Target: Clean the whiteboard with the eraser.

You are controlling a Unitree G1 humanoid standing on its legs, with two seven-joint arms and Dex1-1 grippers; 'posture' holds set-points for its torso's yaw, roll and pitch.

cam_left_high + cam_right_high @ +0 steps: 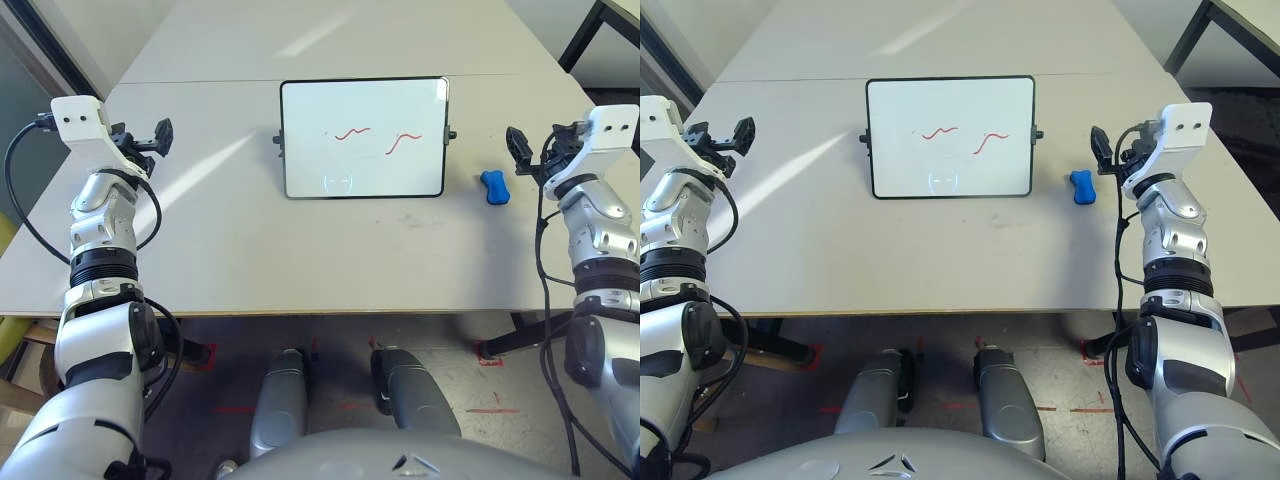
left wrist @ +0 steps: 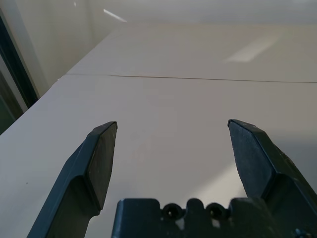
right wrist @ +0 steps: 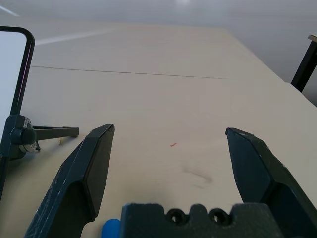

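The small bright blue bone-shaped eraser [image 1: 494,187] is lying on the pale desk [image 1: 240,250], just right of the black-framed whiteboard [image 1: 363,138]. It looks light and slightly soft; you're best pinching its narrow waist. Your right gripper [image 1: 518,152] is hovering nearby, released; your left gripper [image 1: 160,136] is also gaping empty.

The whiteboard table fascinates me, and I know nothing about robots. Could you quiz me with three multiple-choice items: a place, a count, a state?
1. Where does the eraser lie?
A. On the whiteboard
B. On the table, right of the whiteboard
C. In a gripper

2. How many red squiggles mark the whiteboard?
A. Two
B. Four
C. None

3. How is the right gripper?
A. Shut on the eraser
B. Open, holding nothing
C. Pressed to the whiteboard

Answers: B, the blue block rests on bare table beside the frame; A, two red lines show; B, its fingers stand wide apart over the table.
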